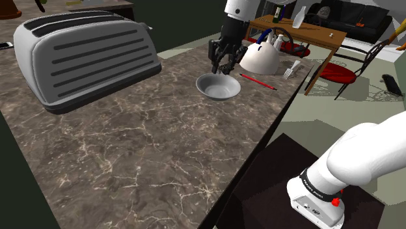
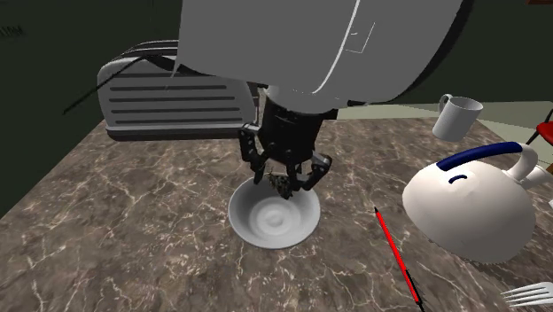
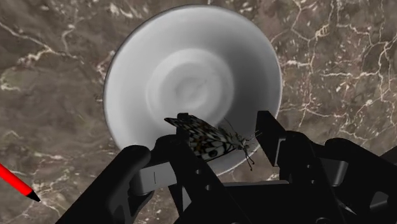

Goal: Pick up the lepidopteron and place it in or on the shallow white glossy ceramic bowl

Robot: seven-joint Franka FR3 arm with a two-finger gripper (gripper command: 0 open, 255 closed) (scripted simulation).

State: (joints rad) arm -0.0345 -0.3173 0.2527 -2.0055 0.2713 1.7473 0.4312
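Note:
The shallow white bowl [image 1: 218, 86] [image 2: 270, 220] [image 3: 191, 70] rests on the brown marbled counter [image 1: 143, 149]. My black gripper [image 1: 222, 64] [image 2: 284, 183] [image 3: 222, 139] hangs just above the bowl's rim on the toaster side. Between its fingers is a small butterfly [image 2: 283, 186] [image 3: 211, 141] with pale, dark-spotted wings. In the wrist view the butterfly spans the gap from one finger to the other over the bowl's edge, so the gripper is shut on it. Nothing lies in the bowl.
A large grey toaster [image 1: 84, 55] [image 2: 168, 97] stands behind the bowl. A white teapot with a blue handle [image 2: 470, 208] [image 1: 260, 58], a red pencil [image 2: 397, 257] [image 1: 257, 80] [image 3: 18, 183], a white mug [image 2: 456, 115] and a fork [image 1: 291, 68] lie beside the bowl.

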